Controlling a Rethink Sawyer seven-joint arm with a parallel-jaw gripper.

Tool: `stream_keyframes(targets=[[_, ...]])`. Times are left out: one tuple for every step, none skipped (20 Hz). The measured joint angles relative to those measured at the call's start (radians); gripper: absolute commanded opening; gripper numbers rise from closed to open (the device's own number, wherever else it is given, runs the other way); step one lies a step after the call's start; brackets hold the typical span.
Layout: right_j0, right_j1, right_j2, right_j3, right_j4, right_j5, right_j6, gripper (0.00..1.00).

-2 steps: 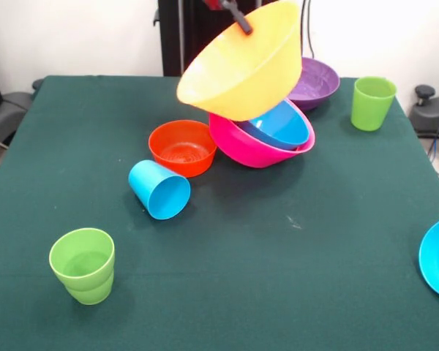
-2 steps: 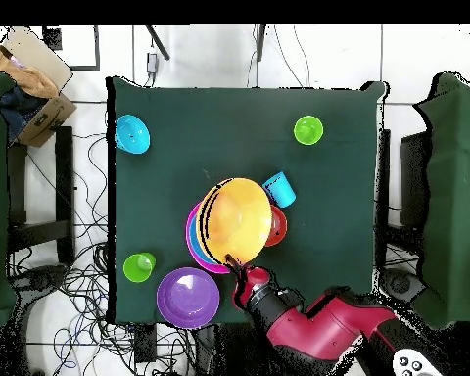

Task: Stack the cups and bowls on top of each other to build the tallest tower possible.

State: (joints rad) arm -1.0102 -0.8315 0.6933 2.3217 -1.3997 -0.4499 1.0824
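One gripper point(image 1: 243, 25) pinches tilted yellow-orange bowl point(image 1: 241, 66) aloft.

Dark green worktop point(image 1: 278, 278), large yellow-orange bowl point(image 1: 241, 66), pink bowl point(image 1: 256, 150) holding a blue bowl point(image 1: 282, 124), red-orange bowl point(image 1: 181, 148), purple bowl point(image 1: 318, 82), sky-blue cup point(image 1: 159, 190), two lime-green cups point(image 1: 83, 265) point(image 1: 372, 102), red and black arm point(image 2: 317, 328).

Centre frame, a glossy blue plastic bowl point(image 1: 282, 123) sits in a large pink plastic bowl point(image 1: 254, 148); a small red-orange plastic bowl point(image 1: 181, 147) lies just left.
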Motion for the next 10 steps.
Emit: stream_keyframes(targets=[[0.011, 0.003, -0.02, -0.012, 0.001, 0.0, 0.0, 0.0], [0.023, 0.007, -0.039, -0.02, 0.005, -0.001, 0.0, 0.0], [0.044, 0.019, -0.074, -0.033, 0.014, -0.007, 0.0, 0.0], [0.056, 0.027, -0.094, -0.039, 0.021, -0.012, 0.0, 0.0], [0.076, 0.04, -0.126, -0.05, 0.031, -0.023, 0.0, 0.0], [0.085, 0.046, -0.14, -0.053, 0.033, -0.027, 0.0, 0.0], [0.094, 0.051, -0.154, -0.057, 0.036, -0.032, 0.0, 0.0], [0.105, 0.057, -0.172, -0.061, 0.037, -0.039, 0.0, 0.0], [0.115, 0.063, -0.189, -0.064, 0.037, -0.046, 0.0, 0.0], [0.121, 0.067, -0.199, -0.066, 0.037, -0.051, 0.0, 0.0]])
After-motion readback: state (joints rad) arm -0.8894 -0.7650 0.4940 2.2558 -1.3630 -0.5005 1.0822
